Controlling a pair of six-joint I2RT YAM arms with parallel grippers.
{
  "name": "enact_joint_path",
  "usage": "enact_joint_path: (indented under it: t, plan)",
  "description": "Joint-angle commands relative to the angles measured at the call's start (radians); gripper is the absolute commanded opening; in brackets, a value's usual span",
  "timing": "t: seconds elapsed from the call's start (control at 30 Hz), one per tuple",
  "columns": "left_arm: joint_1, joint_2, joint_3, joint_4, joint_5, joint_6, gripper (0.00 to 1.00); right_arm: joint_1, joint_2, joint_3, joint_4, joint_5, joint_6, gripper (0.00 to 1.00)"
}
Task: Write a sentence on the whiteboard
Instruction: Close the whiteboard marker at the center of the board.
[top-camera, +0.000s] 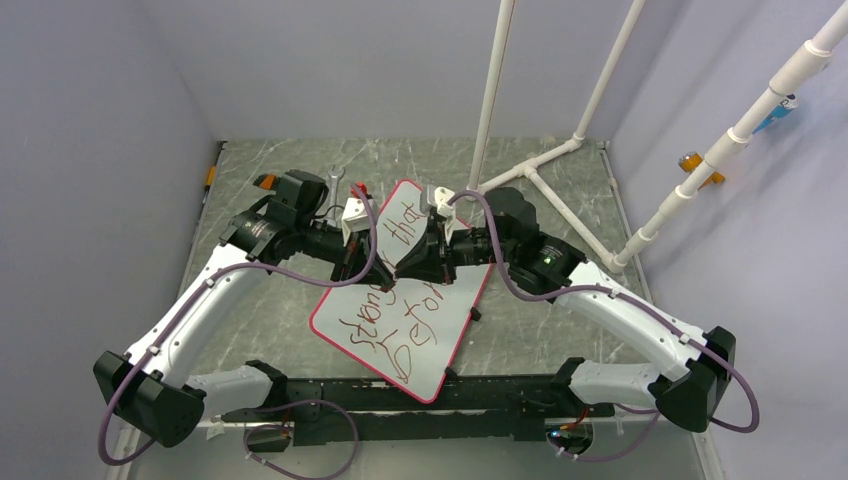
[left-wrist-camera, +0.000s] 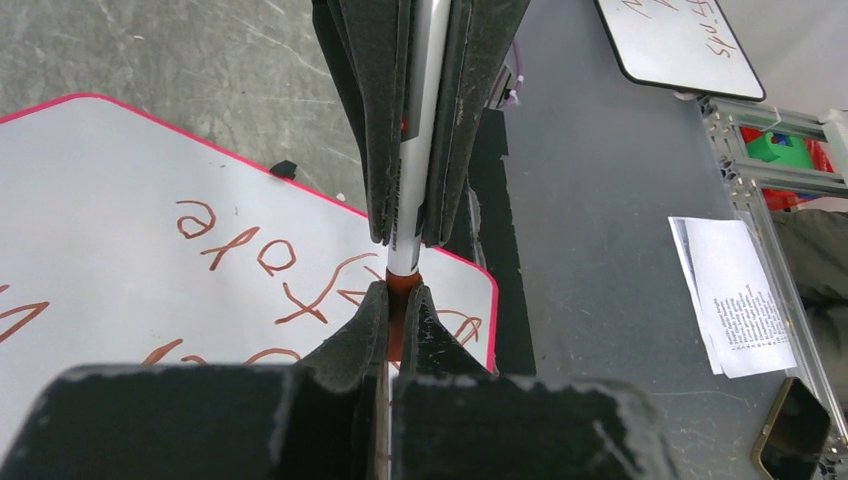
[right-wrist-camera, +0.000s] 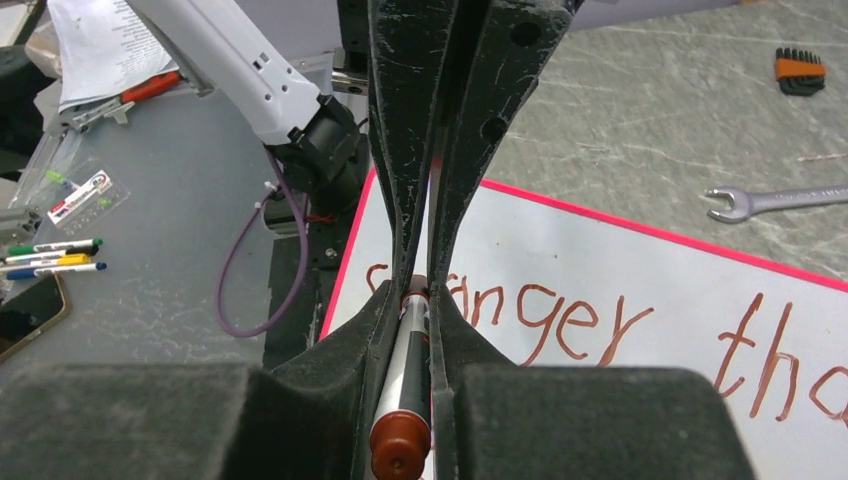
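Glossy, pink-rimmed whiteboard (top-camera: 455, 310) lies skewed, from centre to near edge of the marbled grey tabletop (top-camera: 280, 160). Left gripper (left-wrist-camera: 398, 300) and right gripper (right-wrist-camera: 415, 300), both clamped on one marker (left-wrist-camera: 412, 180), hide part of the dark-red sentence (top-camera: 400, 320).

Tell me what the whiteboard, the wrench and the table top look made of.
Whiteboard: smooth white coated panel, pink-red plastic-looking rim; it takes marker ink.
Wrench: bare silvery metal, dull shine.
Table top: grey with pale veins, matte; marble-look stone or a printed sheet, cannot tell which.
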Motion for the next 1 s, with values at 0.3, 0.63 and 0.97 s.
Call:
enact_joint_path:
  t: [0.3,0.63,0.97]
  plan:
    - [-0.017,-0.039,0.044,0.211,0.161,-0.008,0.0,0.061,0.044,-0.055,-0.049,0.027,-0.022,0.0]
    - [0.003,-0.077,0.014,0.247,0.085,-0.032,0.38,0.06,-0.01,-0.049,-0.104,0.144,0.014,0.0]
    - [0.026,-0.102,-0.008,0.284,0.04,-0.057,0.64,0.052,-0.08,-0.063,-0.13,0.261,0.048,0.0]
